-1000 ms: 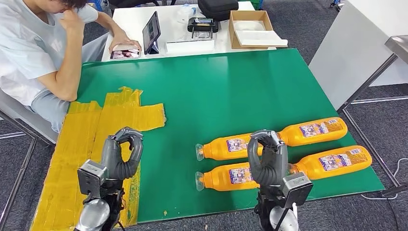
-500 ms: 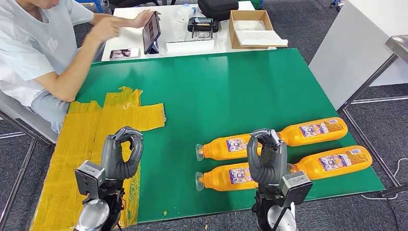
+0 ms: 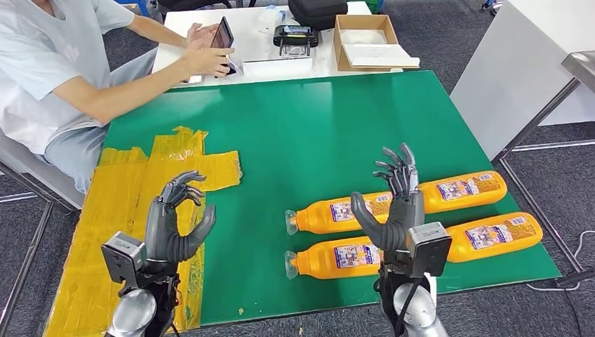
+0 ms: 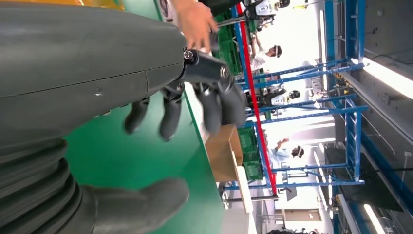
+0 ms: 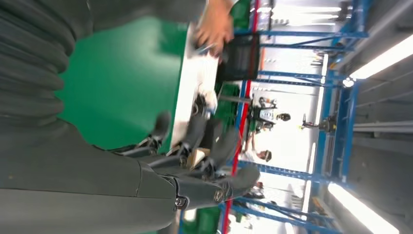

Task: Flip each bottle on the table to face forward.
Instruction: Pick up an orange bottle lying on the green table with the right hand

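Four orange bottles lie on their sides on the green table [image 3: 316, 126], near its front right corner, in two rows. Far row: left bottle [image 3: 330, 214], cap pointing left, and right bottle [image 3: 459, 189] end to end with it. Near row: front left bottle [image 3: 333, 258] and front right bottle [image 3: 491, 235]. Labels show on the upper sides of all four.

Right hand [image 3: 396, 203] raised over the middle of the bottle group, hiding where the bottles meet; fingers spread and partly bent, thumb out to the side, holding nothing. It touches no bottle below. Left hand [image 3: 179, 217] upright over the yellow tape patch [image 3: 126, 189] at the front left of the table, well apart from the bottles; fingers loosely apart, thumb out, empty.

At the far left a seated person [image 3: 49, 77] reaches to a tablet [image 3: 223, 38] on a white table [image 3: 203, 28] beyond the green one. A cardboard box [image 3: 365, 42] and a black controller [image 3: 295, 35] sit there too.
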Controlling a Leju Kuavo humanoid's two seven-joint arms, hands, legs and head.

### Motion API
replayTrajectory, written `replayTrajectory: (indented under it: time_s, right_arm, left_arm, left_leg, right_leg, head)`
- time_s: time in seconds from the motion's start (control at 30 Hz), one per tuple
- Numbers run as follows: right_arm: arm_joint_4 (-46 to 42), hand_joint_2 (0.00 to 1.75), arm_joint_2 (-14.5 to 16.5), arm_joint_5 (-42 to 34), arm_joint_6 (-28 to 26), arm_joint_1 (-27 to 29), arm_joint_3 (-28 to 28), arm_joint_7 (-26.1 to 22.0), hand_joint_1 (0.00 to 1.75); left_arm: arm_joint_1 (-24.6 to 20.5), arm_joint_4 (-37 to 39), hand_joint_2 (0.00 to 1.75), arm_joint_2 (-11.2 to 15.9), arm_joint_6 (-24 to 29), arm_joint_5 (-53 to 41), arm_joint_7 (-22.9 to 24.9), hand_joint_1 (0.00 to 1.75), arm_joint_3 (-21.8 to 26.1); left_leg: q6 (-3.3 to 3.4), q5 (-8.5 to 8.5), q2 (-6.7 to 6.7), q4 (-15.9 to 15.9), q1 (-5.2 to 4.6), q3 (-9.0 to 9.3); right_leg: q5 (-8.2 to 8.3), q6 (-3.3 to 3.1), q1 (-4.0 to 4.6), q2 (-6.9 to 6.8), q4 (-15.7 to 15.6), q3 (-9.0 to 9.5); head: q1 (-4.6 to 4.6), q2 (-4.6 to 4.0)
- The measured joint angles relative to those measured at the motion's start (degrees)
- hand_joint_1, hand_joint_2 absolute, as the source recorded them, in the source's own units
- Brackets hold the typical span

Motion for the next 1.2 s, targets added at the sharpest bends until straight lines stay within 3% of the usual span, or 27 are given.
replayTrajectory:
  time_s: [0.33, 1.1, 1.2]
  right_arm:
    - [1.08, 1.75, -1.73, 1.91, -0.37, -1.51, -0.09, 0.52, 0.0]
    - [1.44, 1.75, -2.25, 2.13, -0.21, -1.66, -0.1, 0.73, 0.0]
    - [5.51, 1.75, -5.31, 10.16, 6.03, -7.02, 2.23, 7.41, 0.0]
  left_arm:
    - [0.06, 0.05, 1.75, 0.0, 0.0, 0.0, 0.0, 0.0, 0.52]
    - [0.14, 0.07, 1.75, 0.0, -0.2, 0.09, 0.09, 0.0, 0.72]
    - [-0.19, 0.47, 1.75, -0.31, -5.49, 1.45, 2.08, 0.0, 0.96]
  left_leg:
    - [-0.01, -0.01, -0.01, 0.0, 0.01, -0.01]
    - [0.0, -0.01, -0.01, 0.0, 0.01, -0.03]
    - [-0.01, 0.02, 0.14, -0.01, -0.02, -0.11]
  right_leg:
    - [-0.01, -0.01, 0.01, 0.0, 0.0, -0.01]
    - [-0.01, -0.01, 0.01, 0.0, 0.0, 0.0]
    - [0.15, -0.04, 0.0, 0.16, 0.01, -0.1]
  head:
    - [0.0, 0.0]
    - [0.0, 0.0]
    - [-0.12, 0.0]
